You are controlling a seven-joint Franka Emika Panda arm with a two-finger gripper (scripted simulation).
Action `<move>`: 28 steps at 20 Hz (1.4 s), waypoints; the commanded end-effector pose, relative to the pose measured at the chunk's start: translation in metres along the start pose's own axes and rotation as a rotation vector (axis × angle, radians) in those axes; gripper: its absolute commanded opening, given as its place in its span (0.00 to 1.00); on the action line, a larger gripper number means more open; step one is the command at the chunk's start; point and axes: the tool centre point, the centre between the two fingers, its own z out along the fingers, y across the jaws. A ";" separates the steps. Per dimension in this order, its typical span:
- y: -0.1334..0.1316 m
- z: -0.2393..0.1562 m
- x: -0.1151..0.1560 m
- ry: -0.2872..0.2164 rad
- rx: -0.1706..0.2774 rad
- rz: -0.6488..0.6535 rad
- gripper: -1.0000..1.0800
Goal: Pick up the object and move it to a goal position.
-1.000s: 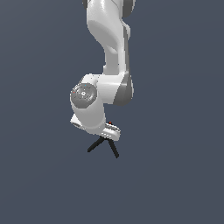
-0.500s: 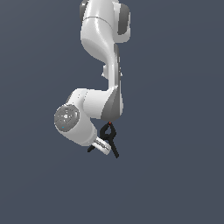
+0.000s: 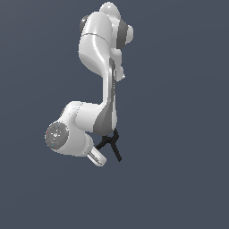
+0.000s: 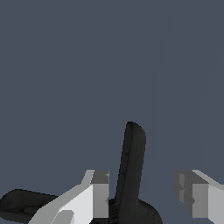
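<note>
The object is a small black spring clamp [image 3: 112,144] with two thin splayed legs, sitting just under the white wrist in the exterior view. No red dot shows. In the wrist view one black leg [image 4: 131,166] stands up between my fingers and another [image 4: 22,205] lies off to the side. My gripper [image 4: 142,192] is open and straddles the clamp. One white finger [image 4: 98,192] is right beside the leg; the other [image 4: 194,194] stands well apart from it. In the exterior view the gripper [image 3: 105,151] is mostly hidden by the wrist; no finger shows.
The white arm [image 3: 105,67] reaches down from the top of the exterior view, with its round wrist joint [image 3: 58,136] bulging toward that view's left. The background is a uniform dark blue-grey with no visible surface, edges or other objects.
The wrist has swung toward the exterior view's left and turned, and the upper arm has leaned over. The clamp has stayed in almost the same spot.
</note>
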 end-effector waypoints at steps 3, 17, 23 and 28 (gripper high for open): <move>0.002 0.007 0.006 -0.022 0.003 0.044 0.62; 0.003 0.023 0.008 -0.034 0.003 0.066 0.62; 0.003 0.040 0.007 -0.034 0.003 0.068 0.62; 0.003 0.040 0.007 -0.034 0.003 0.068 0.00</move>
